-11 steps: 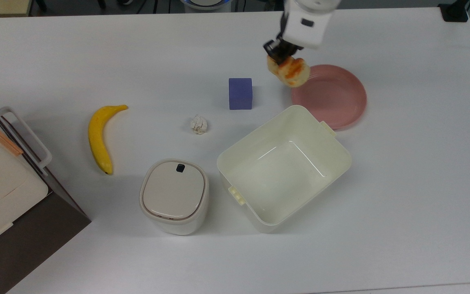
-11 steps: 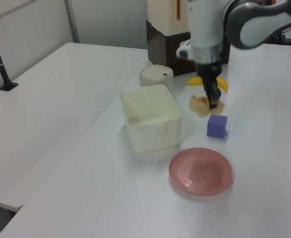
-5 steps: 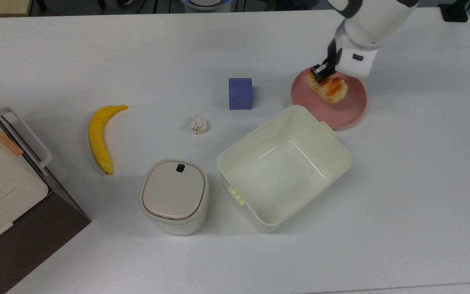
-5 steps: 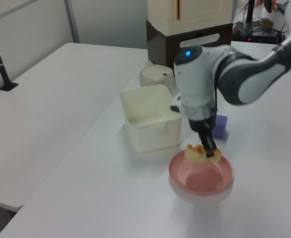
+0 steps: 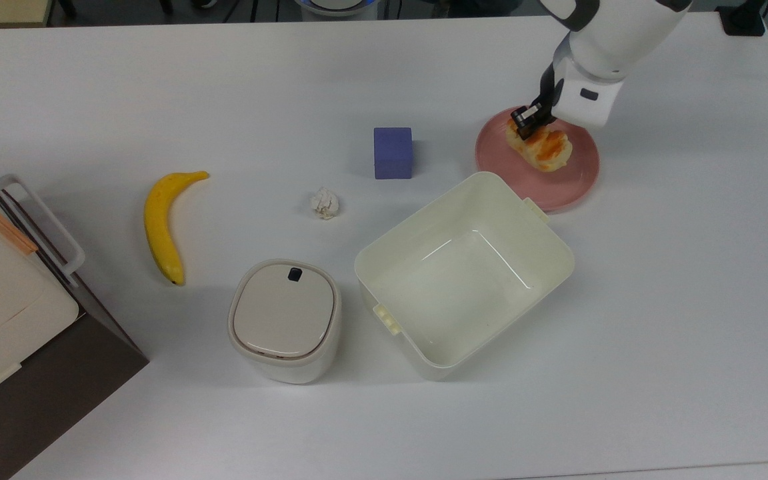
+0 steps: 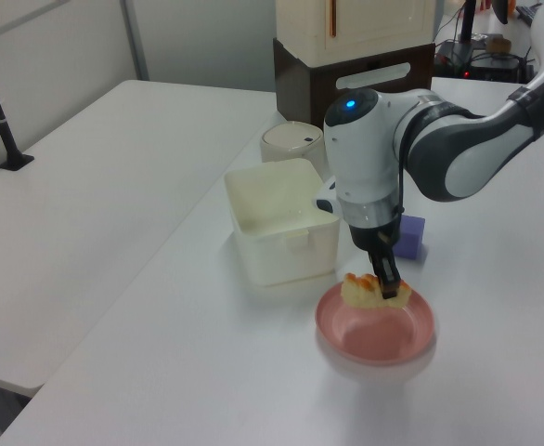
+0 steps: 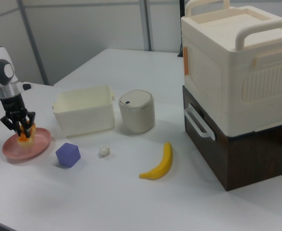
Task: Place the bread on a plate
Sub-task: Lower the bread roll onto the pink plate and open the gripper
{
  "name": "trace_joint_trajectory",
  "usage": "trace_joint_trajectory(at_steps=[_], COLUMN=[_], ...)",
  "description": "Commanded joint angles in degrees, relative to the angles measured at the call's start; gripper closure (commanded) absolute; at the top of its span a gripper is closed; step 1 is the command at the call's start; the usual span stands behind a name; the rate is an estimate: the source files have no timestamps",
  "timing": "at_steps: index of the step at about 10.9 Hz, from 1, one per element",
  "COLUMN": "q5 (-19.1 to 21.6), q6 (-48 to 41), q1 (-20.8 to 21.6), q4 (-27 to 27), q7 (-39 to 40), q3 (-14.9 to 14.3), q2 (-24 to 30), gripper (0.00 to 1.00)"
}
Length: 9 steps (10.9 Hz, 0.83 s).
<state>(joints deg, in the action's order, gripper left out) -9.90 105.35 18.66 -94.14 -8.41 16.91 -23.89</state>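
Scene: a white surface (image 5: 384, 413) with a pink plate (image 5: 574, 180), a cream tub (image 5: 464, 273), a lidded white canister (image 5: 285, 321), a purple block (image 5: 393, 153), a banana (image 5: 161, 225), a crumpled paper ball (image 5: 325, 203) and a stacked cream and brown cabinet (image 7: 237, 91).

Arm: the white robot arm reaches in from the top view's upper right and points down over the plate.

Pincer: the pincer (image 5: 529, 120) sits at the end of the bread nearer the top view's left. In the right view its black fingers (image 7: 8, 121) look spread to either side of the bun, and they still hold it.

Bread: the bread (image 5: 544, 145) hangs over the plate, on the half nearer the top view's top. In the left view it is still held above the plate.

What changed: a second ago the bread hung in the air beside the purple block, short of the plate. Half a second ago it had arrived over the plate. Now it hangs slightly nearer the plate's middle and lower, with the pincer barely moved.

Meaning for the task: the bread is over the plate but not yet delivered. What likely remains is a lowering, a clear release and a lift away without dragging the bun off.

Risk: the bun hangs off centre, so a drop could roll it toward the rim.
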Motion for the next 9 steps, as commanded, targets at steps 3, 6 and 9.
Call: trace_joint_trajectory(at_steps=[3,6,9], q5=[-5.83,-5.57,-4.78], q6=[-0.15,-0.5,0.03], q1=[0.5,-0.46,-12.19], q4=[-0.51,-0.34,-0.16], q7=[-5.38,-6.96,-12.94], q3=[-0.48,-0.48,-0.48], q2=[0.42,2.43,10.33], gripper=[0.0,0.0,0.0])
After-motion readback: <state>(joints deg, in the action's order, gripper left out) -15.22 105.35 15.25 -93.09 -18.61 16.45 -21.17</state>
